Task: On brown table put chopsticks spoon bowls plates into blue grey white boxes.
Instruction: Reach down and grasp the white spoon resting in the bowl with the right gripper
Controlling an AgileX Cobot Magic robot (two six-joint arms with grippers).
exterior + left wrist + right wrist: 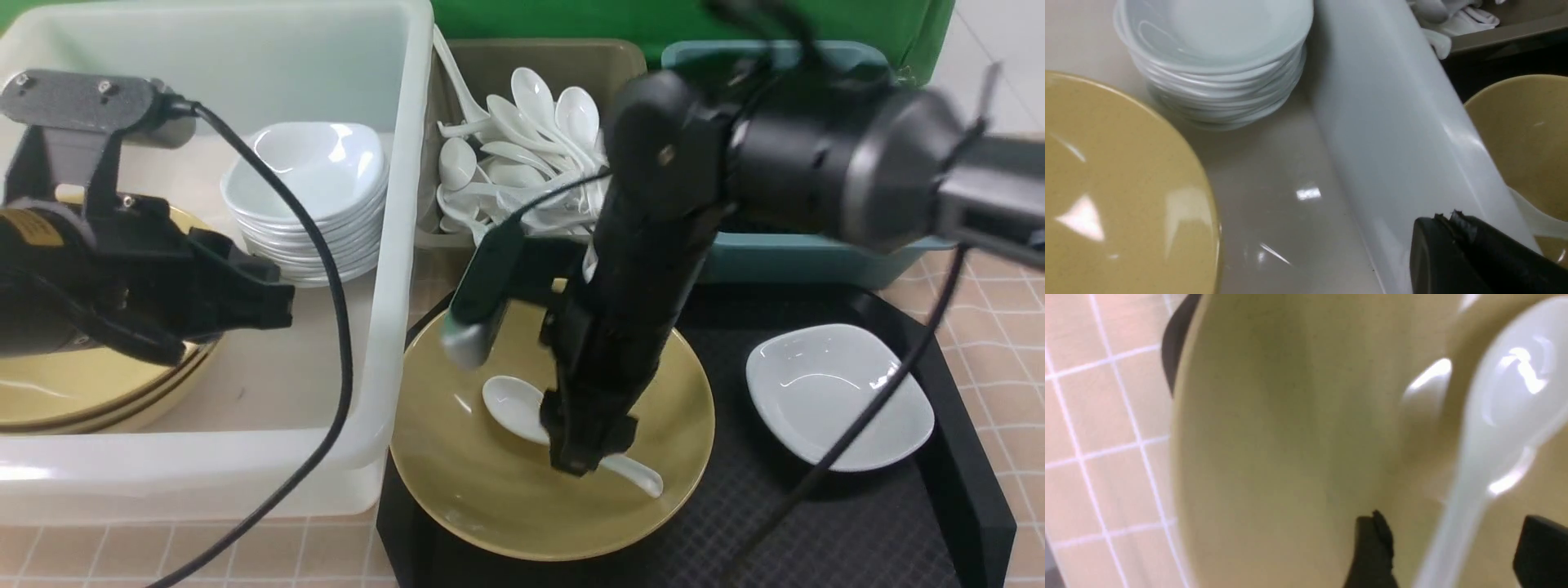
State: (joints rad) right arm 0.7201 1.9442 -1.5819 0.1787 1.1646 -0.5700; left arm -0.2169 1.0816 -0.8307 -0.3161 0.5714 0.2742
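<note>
A white spoon (pixel 514 404) lies in a yellow bowl (pixel 490 490) on the black tray. My right gripper (pixel 588 457) is open and reaches down into that bowl, one finger on each side of the spoon's handle. In the right wrist view the gripper (pixel 1453 526) straddles the handle, with the spoon's scoop (pixel 1506 396) ahead in the bowl (pixel 1290 437). My left gripper (pixel 277 306) is shut and empty above the white tub (pixel 392 286), near its wall (pixel 1392 143). A white plate (pixel 833 392) sits on the tray. No chopsticks show.
The tub holds a stack of white plates (pixel 318 188) and stacked yellow bowls (pixel 73 392). The olive-grey bin (pixel 563 61) holds several spoons (pixel 522 155). The teal bin (pixel 784 253) stands behind my right arm. The black tray (pixel 857 523) rests on the checked table (pixel 1004 343).
</note>
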